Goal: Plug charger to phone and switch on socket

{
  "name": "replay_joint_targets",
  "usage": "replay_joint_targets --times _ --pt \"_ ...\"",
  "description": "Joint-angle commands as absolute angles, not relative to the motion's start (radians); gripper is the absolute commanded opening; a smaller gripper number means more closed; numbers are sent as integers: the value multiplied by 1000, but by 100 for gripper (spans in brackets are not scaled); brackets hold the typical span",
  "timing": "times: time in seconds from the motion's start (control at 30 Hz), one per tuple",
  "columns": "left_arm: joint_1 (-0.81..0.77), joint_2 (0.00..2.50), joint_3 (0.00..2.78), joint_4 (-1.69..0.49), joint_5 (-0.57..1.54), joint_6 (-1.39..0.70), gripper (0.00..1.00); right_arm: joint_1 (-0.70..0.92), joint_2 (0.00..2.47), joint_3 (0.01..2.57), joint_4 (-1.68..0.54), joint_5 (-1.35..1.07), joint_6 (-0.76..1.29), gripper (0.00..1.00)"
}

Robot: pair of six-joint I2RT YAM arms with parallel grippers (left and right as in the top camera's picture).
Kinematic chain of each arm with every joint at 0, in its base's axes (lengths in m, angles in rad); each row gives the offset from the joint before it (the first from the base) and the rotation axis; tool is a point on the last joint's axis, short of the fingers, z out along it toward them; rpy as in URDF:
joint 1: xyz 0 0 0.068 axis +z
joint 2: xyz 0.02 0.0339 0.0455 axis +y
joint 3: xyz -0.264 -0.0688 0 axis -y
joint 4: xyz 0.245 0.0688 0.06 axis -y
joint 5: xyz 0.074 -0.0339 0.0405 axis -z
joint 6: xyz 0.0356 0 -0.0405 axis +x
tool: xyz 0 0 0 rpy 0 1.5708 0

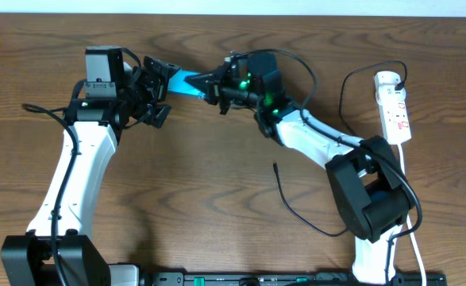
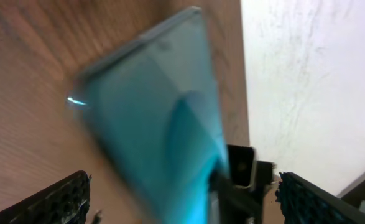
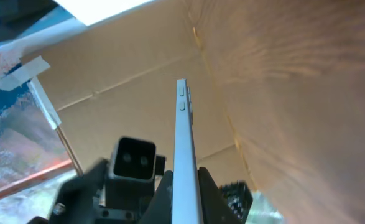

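Note:
The phone [image 1: 186, 81] shows its cyan screen, lifted off the table between my two grippers. My right gripper [image 1: 214, 89] is shut on one end of it; in the right wrist view the phone's thin silver edge [image 3: 182, 124] stands clamped between the fingers [image 3: 185, 182]. My left gripper [image 1: 162, 91] is open around the other end; in the left wrist view the blurred cyan phone [image 2: 151, 124] runs down between its spread jaws [image 2: 182, 202] without touching them. The charger's black connector [image 1: 275, 165] lies free on the table. The white socket [image 1: 394, 107] lies at the far right.
The thin black charger cable [image 1: 296, 214] curves across the table in front of the right arm's base [image 1: 371, 199]. A white cord [image 1: 411, 230] runs from the socket toward the front edge. The wooden table [image 1: 201, 191] spreads below both arms.

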State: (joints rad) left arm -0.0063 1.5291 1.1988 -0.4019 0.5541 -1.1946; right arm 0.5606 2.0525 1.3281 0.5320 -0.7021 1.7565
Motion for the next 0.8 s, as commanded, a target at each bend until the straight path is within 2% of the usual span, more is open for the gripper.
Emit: replay_joint_targets --times 0.0,0.27,0.3,0.43,0.47,0.77 --pt "-2 1513 1199 -369 549 -1214 95 591 2042 1338 566 -685 1833 1" --pt "-2 1513 1199 -311 518 -1213 95 600 2042 1338 662 -656 1901 2" --pt "-2 1513 1199 -307 511 -1213 92 600 2042 1338 675 -653 1908 1" --pt "-2 1513 1199 -270 507 -1214 48 599 2042 1338 699 -646 1915 2" --pt "-2 1513 1199 -260 508 -1214 45 599 2042 1338 700 -645 1915 2" --pt "-2 1513 1199 -237 504 -1213 45 588 2042 1338 701 -649 1915 2"
